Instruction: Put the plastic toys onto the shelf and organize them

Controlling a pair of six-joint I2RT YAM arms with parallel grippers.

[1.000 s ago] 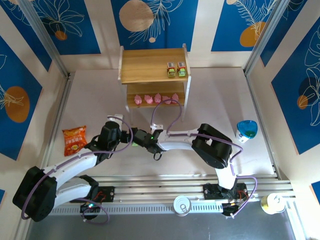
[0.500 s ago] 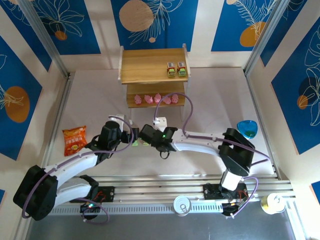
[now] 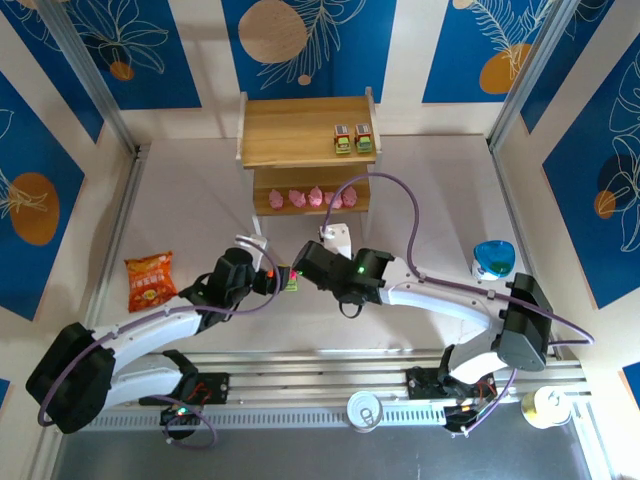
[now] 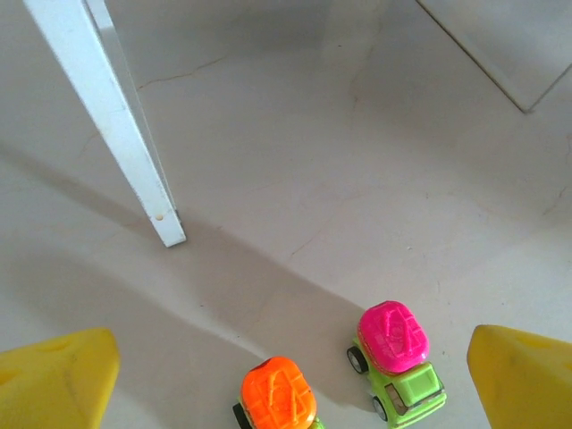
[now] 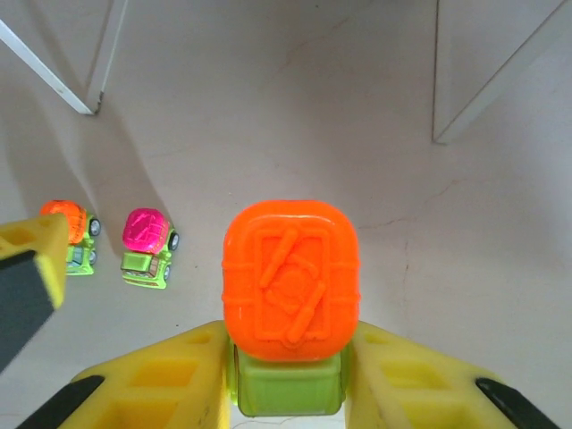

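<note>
A green car (image 5: 290, 295), moulded orange top, is pinched in the right gripper (image 5: 288, 384); the left gripper (image 4: 290, 371) is spread wide, a magenta-topped car (image 4: 396, 357) just ahead

We see a two-tier wooden shelf (image 3: 300, 130): two green cars (image 3: 352, 139) on top, five pink figures (image 3: 313, 198) in a row below. A magenta-topped car (image 4: 393, 344) and an orange-topped car (image 4: 279, 405) stand on the tabletop (image 4: 313, 179). A third car (image 5: 290, 286), orange-roofed, sits between the right fingers (image 5: 152, 380).
</note>
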